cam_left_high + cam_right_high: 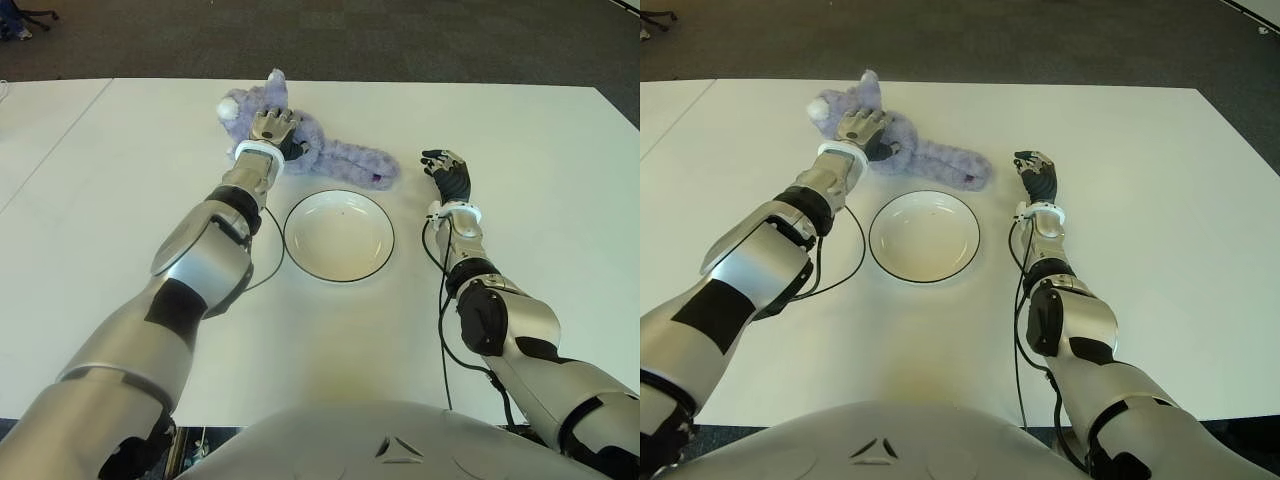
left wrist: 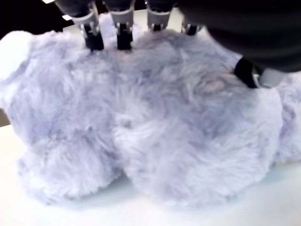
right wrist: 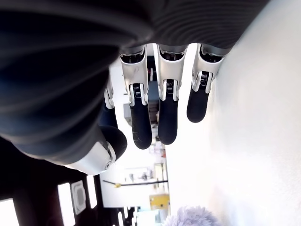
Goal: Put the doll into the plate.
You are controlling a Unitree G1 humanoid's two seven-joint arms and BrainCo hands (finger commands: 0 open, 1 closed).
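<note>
A fluffy lilac doll (image 1: 340, 155) lies on the white table (image 1: 530, 130) just behind the empty white plate (image 1: 338, 240). My left hand (image 1: 272, 126) is laid over the doll's body near its head. In the left wrist view its fingertips (image 2: 123, 40) touch the fur (image 2: 164, 141) on the far side and the thumb (image 2: 254, 75) rests on the other side; the fingers are still spread, not closed. The doll sits flat on the table. My right hand (image 1: 447, 172) shows to the right of the plate, with its relaxed fingers (image 3: 141, 122) holding nothing.
A black cable (image 1: 268, 262) runs along the table by my left forearm, close to the plate's left rim. A second cable (image 1: 441, 300) trails beside my right forearm. Dark floor lies beyond the table's far edge.
</note>
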